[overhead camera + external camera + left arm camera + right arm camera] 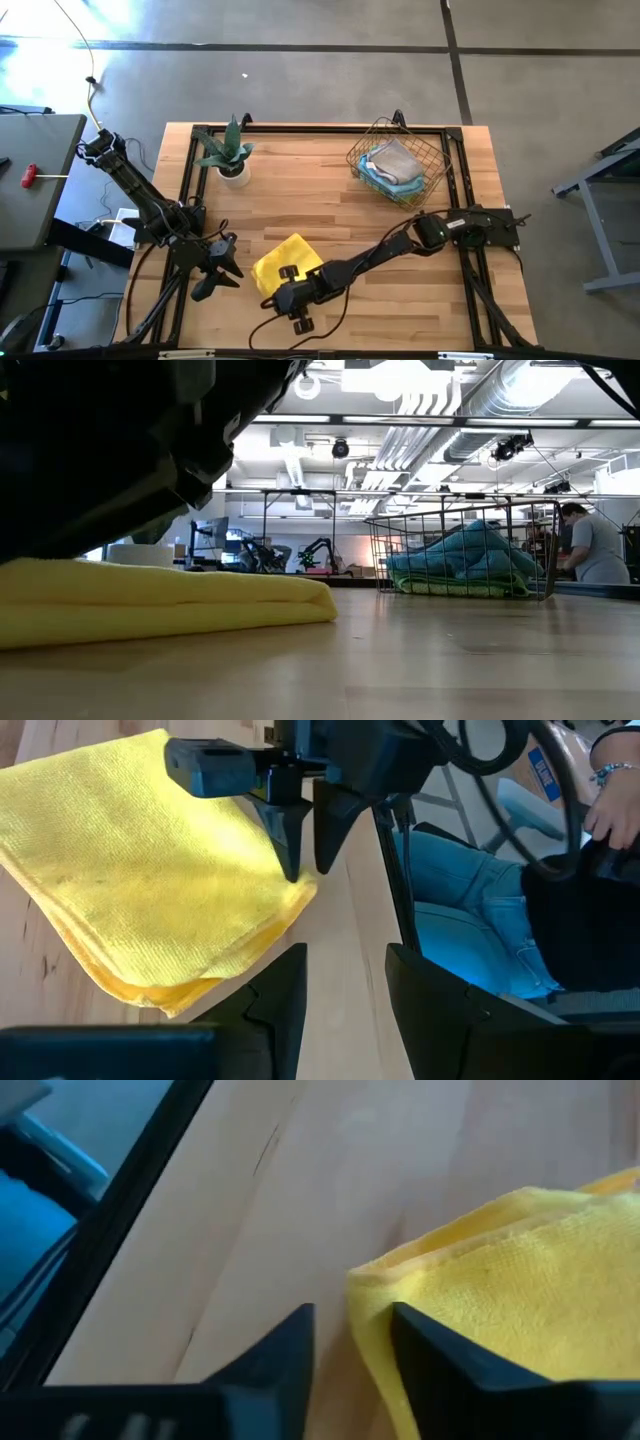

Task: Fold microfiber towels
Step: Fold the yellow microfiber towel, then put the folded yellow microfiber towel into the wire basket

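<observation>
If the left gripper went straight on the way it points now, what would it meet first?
Probably the right gripper, whose fingers hang over the corner of the yellow towel just ahead of the left gripper. How deep it stands is not clear, so it might pass beside it.

The wooden worktop (pixel 330 210) carries a folded yellow towel (pixel 285 262) near its front, a potted plant (pixel 230 155) far left, and a wire basket (pixel 400 160) far right.

Folded yellow towel (pixel 150 600) on table (pixel 420 660), wire basket (pixel 465 550) of towels behind

Folded towel (pixel 284 262) between both arms, basket (pixel 400 160) seemingly far right
</observation>
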Available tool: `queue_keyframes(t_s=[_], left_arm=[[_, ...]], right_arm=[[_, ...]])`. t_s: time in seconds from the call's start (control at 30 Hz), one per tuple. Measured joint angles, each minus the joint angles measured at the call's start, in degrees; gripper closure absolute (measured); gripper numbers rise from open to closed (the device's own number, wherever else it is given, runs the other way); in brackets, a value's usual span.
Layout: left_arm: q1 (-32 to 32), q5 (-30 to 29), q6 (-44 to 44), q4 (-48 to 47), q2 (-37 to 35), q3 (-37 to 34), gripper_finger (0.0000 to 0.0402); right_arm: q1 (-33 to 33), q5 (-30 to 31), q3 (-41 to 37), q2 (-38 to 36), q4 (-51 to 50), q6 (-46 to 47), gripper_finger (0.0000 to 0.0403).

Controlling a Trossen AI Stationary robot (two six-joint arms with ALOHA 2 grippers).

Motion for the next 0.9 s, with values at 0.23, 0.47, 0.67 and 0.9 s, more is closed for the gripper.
queue_keyframes(t_s=[0.23, 0.47, 0.67, 0.9], left_arm=[[0.0, -0.2, 0.0, 0.0, 0.0, 0.0, 0.0273], [0.0, -0.2, 0.9, 0.0, 0.0, 0.0, 0.0273], [0.0, -1.2, 1.6, 0.0, 0.0, 0.0, 0.0273], [0.0, -2.5, 2.0, 0.0, 0.0, 0.0, 0.0273]], right_arm=[[0.0, 3.0, 0.0, 0.0, -0.1, -5.3, 0.0199], [0.0, 4.7, 0.0, 0.6, 0.5, -6.6, 0.0187], [0.4, 2.9, 0.0, 2.8, 2.1, -5.6, 0.0187], [-0.7, 2.8, 0.0, 3.1, 1.9, -5.6, 0.0187]])
